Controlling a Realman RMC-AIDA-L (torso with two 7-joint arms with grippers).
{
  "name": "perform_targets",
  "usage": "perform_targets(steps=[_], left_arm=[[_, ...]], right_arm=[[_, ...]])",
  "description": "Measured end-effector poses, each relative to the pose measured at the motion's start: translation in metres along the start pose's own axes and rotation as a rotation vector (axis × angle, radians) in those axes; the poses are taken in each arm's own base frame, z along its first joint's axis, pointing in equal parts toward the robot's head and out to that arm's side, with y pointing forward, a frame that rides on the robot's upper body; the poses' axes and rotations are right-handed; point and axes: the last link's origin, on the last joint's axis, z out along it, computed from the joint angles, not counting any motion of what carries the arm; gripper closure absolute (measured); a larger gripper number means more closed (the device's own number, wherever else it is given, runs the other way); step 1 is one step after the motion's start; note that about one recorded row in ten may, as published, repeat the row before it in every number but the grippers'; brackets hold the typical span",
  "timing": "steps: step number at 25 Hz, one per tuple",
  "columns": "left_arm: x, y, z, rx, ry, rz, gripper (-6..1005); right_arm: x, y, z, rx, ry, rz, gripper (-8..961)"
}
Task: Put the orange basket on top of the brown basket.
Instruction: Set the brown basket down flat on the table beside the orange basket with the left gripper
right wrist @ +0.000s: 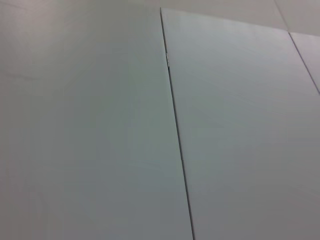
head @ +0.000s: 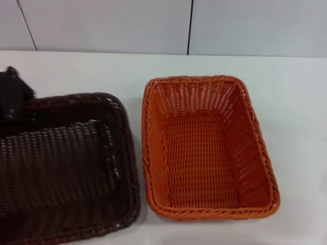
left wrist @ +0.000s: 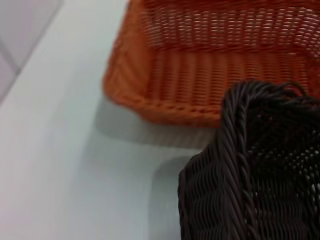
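Note:
The orange basket (head: 204, 153) stands empty on the white table, right of centre in the head view. It also shows in the left wrist view (left wrist: 210, 75). The brown basket (head: 61, 168) is at the left, close beside it, tilted and raised off the table. In the left wrist view its braided rim (left wrist: 235, 150) hangs above its own shadow. My left gripper (head: 13, 99) is a dark shape at the brown basket's far left rim and is shut on that rim. My right gripper is out of view.
The white table (head: 296, 102) runs back to a pale panelled wall (head: 102, 25). The right wrist view shows only pale panels with a dark seam (right wrist: 175, 125).

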Motion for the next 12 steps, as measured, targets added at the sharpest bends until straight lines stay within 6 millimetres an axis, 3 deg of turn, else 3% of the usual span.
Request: perform_targets(steps=[1, 2, 12], left_arm=[[0.0, 0.0, 0.0, 0.0, 0.0, 0.0, 822], [0.014, 0.001, 0.015, -0.04, -0.011, 0.043, 822], [0.058, 0.003, 0.053, -0.088, 0.022, 0.123, 821]], right_arm=[[0.0, 0.0, -0.001, -0.001, -0.001, 0.0, 136], [-0.001, 0.0, -0.002, -0.002, -0.002, 0.0, 136], [-0.002, 0.0, -0.003, -0.01, -0.014, -0.002, 137]])
